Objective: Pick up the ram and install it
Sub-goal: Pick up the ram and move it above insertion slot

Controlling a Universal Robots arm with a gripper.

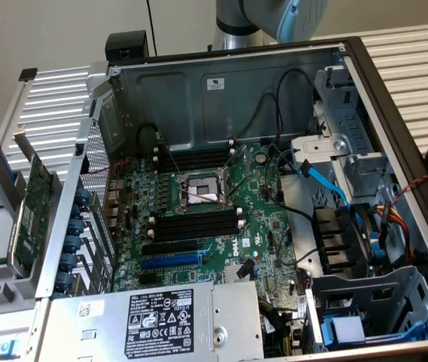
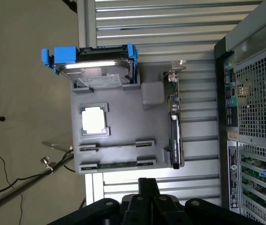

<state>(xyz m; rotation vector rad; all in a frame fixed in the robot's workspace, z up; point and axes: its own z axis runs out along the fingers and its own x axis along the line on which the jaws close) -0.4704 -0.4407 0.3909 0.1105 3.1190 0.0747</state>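
Two slotted cradles sit side by side at one edge of the grey tray [image 2: 123, 126]; the ram [image 2: 118, 164] stands on edge in the one nearer the gripper [image 2: 148, 180], propped between grey end blocks, likely so that its long upper edge stays free to be pinched from above; the neighbouring cradle [image 2: 116, 146] shows a thin dark strip, and I cannot tell whether that is a second stick. The fingers [image 2: 144, 188] are pressed together and grip nothing; they hang just off the tray's edge, near the ram but apart from it, over the slatted surface [image 2: 170, 28]. The tray reads as a parts fixture: the hard drive [image 2: 98, 75] in its blue caddy, the processor [image 2: 94, 120] flat in a square recess, the expansion card [image 2: 174, 126] upright on the side toward the computer case [image 2: 254, 93]; each has its own seat, probably so each is found at a known spot. In the exterior view the case lies open with the motherboard [image 1: 221, 249] facing up; the memory slots [image 1: 195, 225] beside the processor socket [image 1: 199, 192] look empty; by that, the ram is neither picked up nor installed yet.
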